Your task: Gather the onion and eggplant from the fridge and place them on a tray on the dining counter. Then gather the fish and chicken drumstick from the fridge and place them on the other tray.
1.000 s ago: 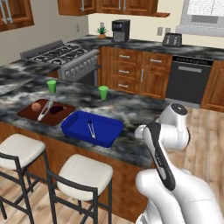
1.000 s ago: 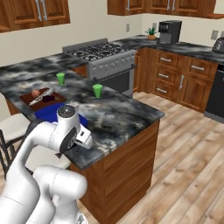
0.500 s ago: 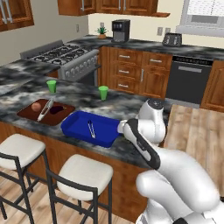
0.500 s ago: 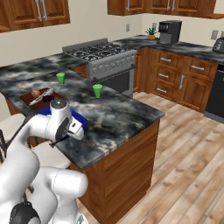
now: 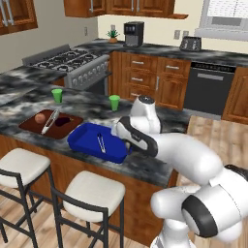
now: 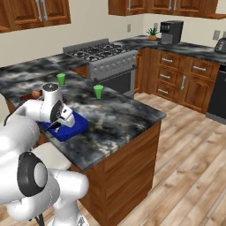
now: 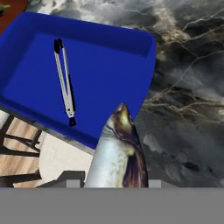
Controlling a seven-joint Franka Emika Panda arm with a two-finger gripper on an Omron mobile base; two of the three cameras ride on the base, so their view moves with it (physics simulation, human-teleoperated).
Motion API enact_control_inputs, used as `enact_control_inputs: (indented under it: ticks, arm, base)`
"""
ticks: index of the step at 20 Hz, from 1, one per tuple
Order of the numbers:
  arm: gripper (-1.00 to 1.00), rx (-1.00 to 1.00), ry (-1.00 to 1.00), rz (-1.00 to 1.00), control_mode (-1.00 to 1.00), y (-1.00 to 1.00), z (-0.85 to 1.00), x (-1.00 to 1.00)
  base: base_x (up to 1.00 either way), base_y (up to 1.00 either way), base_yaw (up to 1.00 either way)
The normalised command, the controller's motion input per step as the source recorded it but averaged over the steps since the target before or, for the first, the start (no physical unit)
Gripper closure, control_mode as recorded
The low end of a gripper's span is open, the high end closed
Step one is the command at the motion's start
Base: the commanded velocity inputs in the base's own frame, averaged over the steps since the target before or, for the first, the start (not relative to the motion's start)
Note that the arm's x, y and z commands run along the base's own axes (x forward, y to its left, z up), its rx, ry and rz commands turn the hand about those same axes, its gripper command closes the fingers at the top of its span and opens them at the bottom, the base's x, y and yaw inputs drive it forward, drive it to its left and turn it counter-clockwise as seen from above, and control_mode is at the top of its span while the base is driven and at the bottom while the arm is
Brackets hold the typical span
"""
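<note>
A silvery fish (image 7: 118, 153) is held in my gripper (image 6: 56, 126), which is shut on it with the fingers showing on either side of its body. The fish's head points at the near right corner of the blue tray (image 7: 105, 74), which holds a pair of tongs (image 7: 64, 81). My hand hovers at the right edge of that blue tray (image 5: 87, 138) on the dining counter. To the left lies a brown tray (image 5: 29, 127) with the onion (image 5: 39, 117) and the dark eggplant (image 5: 62, 121) on it. The chicken drumstick and the fridge are out of view.
Two green cups (image 5: 57, 95) (image 5: 114, 102) stand on the dark marble counter (image 5: 145, 167) behind the trays. Two white stools (image 5: 19, 164) (image 5: 94, 193) sit below the counter's front edge. A stove (image 5: 68, 58) is at the back left.
The arm has swung up from low on the right and reached left over the counter, bringing the hand with the fish to the blue tray's right edge. The trays have not moved.
</note>
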Motion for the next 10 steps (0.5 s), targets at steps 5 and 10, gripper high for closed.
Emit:
enact_control_inputs:
  ticks: [5,10]
  arm:
    - [1.00,-0.01,0.10,0.00,-1.00,0.41,0.05,0.37]
    - [1.00,0.00,0.05,0.00,-1.00,0.32,0.00,0.35]
  base:
    - [0.00,0.00,0.00]
    - [0.00,0.00,0.00]
